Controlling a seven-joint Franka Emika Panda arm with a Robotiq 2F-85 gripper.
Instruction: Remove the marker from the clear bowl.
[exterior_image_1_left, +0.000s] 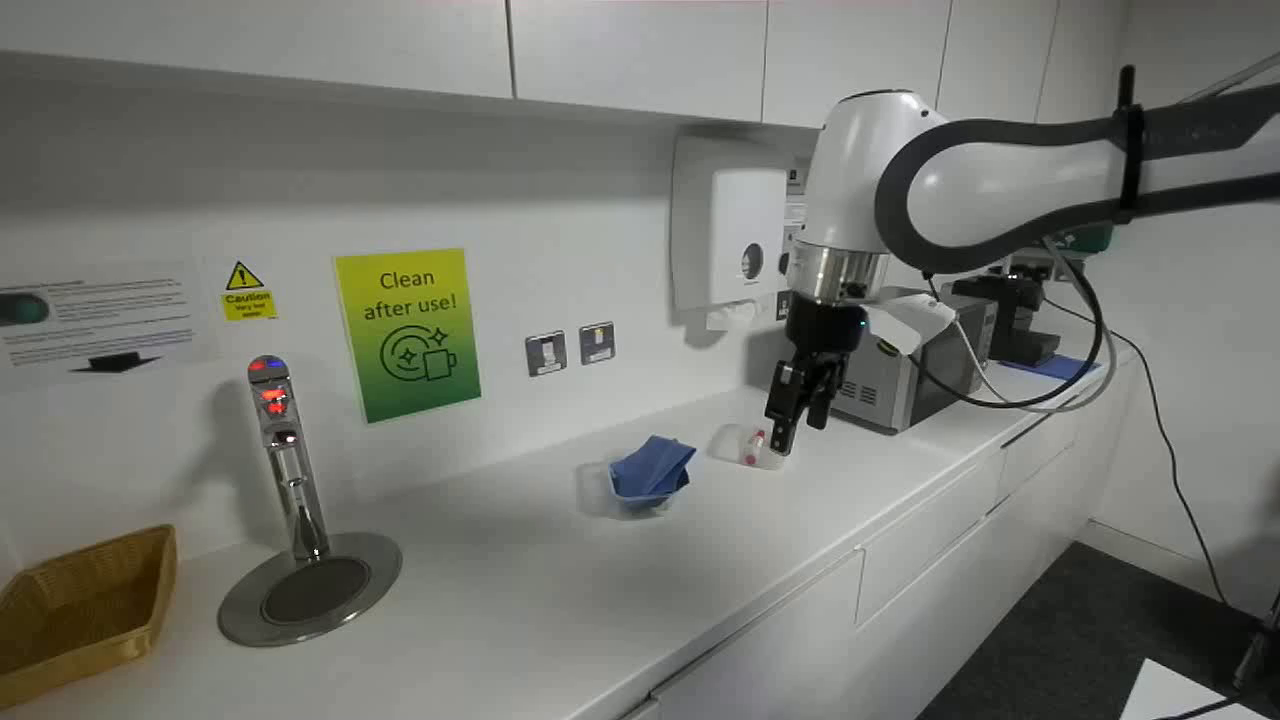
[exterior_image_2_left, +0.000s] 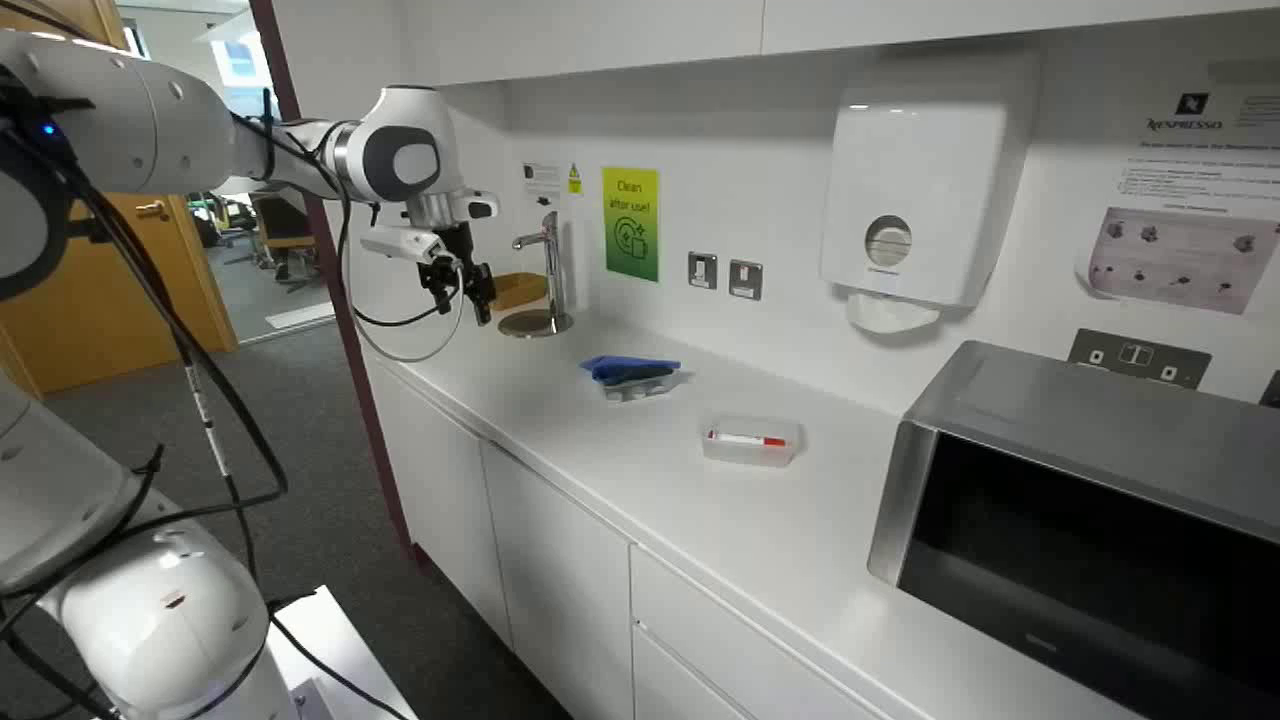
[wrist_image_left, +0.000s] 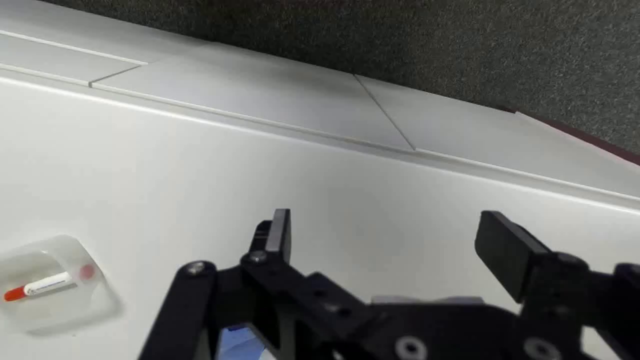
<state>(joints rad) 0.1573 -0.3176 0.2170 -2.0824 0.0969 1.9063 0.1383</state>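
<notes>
The marker (wrist_image_left: 47, 284), white with a red cap, lies inside the clear bowl (wrist_image_left: 95, 300) at the left of the wrist view. In both exterior views the marker (exterior_image_1_left: 754, 447) (exterior_image_2_left: 745, 439) rests in the clear bowl (exterior_image_1_left: 772, 460) (exterior_image_2_left: 745, 456) on the counter. My gripper (wrist_image_left: 385, 220) is open, with nothing between its fingers. It hangs well above the counter, off to the side of the bowl, as both exterior views (exterior_image_1_left: 800, 425) (exterior_image_2_left: 464, 305) show. In the wrist view the bowl's left end is cut off by the picture edge.
A blue folded object (exterior_image_1_left: 652, 465) (exterior_image_2_left: 630, 368) sits in another clear container (exterior_image_2_left: 640, 387), partly hidden behind the gripper in the wrist view (wrist_image_left: 240, 345). A microwave (exterior_image_2_left: 1090, 560), a tap (exterior_image_1_left: 295, 480), a wicker basket (exterior_image_1_left: 90, 610) and a wall dispenser (exterior_image_2_left: 925, 190) stand around. Cupboards (exterior_image_1_left: 640, 50) hang above.
</notes>
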